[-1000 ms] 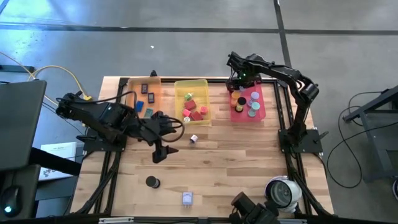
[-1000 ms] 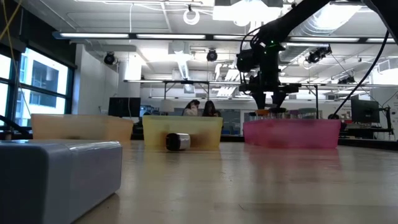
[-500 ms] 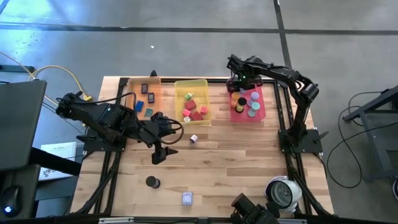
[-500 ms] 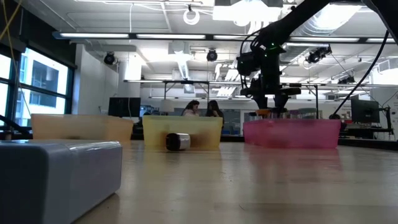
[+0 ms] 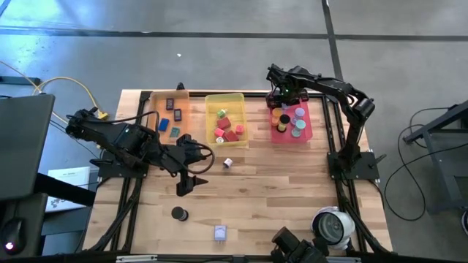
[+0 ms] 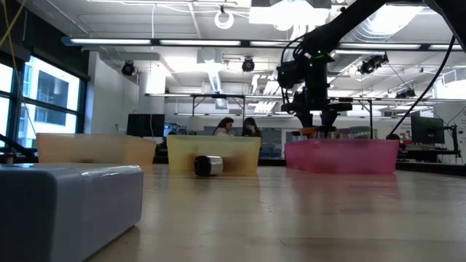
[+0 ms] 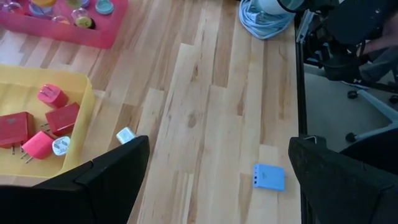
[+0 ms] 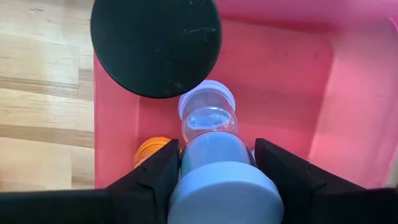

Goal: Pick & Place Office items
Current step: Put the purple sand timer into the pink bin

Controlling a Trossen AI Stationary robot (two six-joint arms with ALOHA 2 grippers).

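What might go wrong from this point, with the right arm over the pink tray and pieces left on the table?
The right gripper holds a grey-capped piece above the crowded pink tray; released here, it may land on the clear-lidded piece and tip over. The left gripper hangs open above the table; in descending it could nudge the small white piece away.

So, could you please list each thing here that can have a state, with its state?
left gripper: open, empty, above bare table.
right gripper: shut on grey-capped disc, over the pink tray.
pink tray: holds round pieces.
yellow tray: holds red pieces.
orange tray: holds dark flat pieces.
white cube: loose on table.
black disc: loose on table.
lavender block: loose on table.
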